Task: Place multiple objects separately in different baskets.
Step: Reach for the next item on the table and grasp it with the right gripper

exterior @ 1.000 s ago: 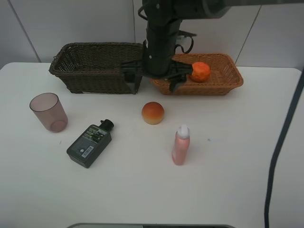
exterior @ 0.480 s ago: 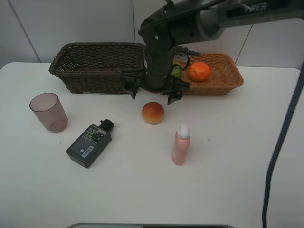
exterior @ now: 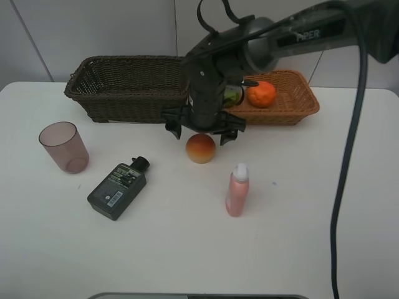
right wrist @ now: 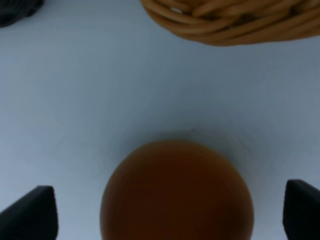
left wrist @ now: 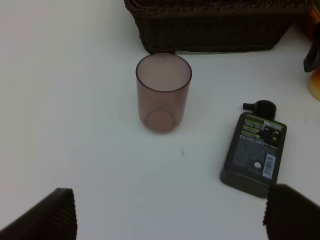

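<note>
The right tool hangs low over the peach, jaws spread wide and holding nothing. In the right wrist view the peach sits squarely between the two fingertips, so it lies straight below the tool, centred in the gap (being round, it has no long axis to line up with). My judgement is that the coming move is a plain drop and close, with no sideways correction needed.

The peach rests on the tabletop, just in front of the tan basket. That basket already holds the orange and a green fruit, which is half hidden behind the arm. The dark basket stands beside it.

The left tool is also wide open and empty, above the tabletop near the cup and the dark bottle. That puts it well apart from the peach, so the right arm is plainly the nearer. The pink bottle stands upright, near the peach.
</note>
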